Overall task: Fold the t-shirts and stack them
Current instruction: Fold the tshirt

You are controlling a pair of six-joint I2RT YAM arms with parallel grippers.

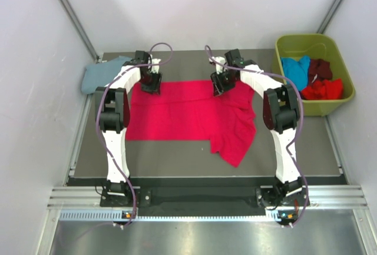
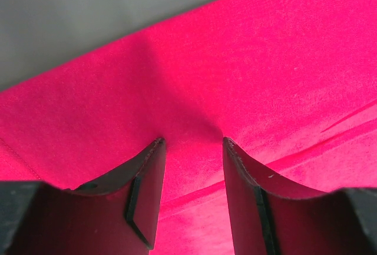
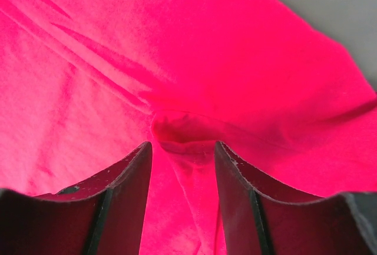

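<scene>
The crimson-red t-shirt (image 1: 182, 113) lies spread across the dark table, its right part rumpled and hanging toward the front. My left gripper (image 1: 151, 84) is at the shirt's back left edge. In the left wrist view it (image 2: 191, 140) is open, its tips pressed onto the flat red cloth (image 2: 247, 60). My right gripper (image 1: 219, 87) is at the back edge right of the middle. In the right wrist view it (image 3: 182, 144) is open, with a raised ridge of red cloth (image 3: 177, 49) between the fingers.
A dusty blue-grey t-shirt (image 1: 100, 73) lies at the back left corner. The olive-green bin (image 1: 344, 105) at the right holds bright blue (image 1: 296, 69), maroon (image 1: 320, 68) and red (image 1: 323, 89) shirts. White walls stand around the table (image 1: 177, 158).
</scene>
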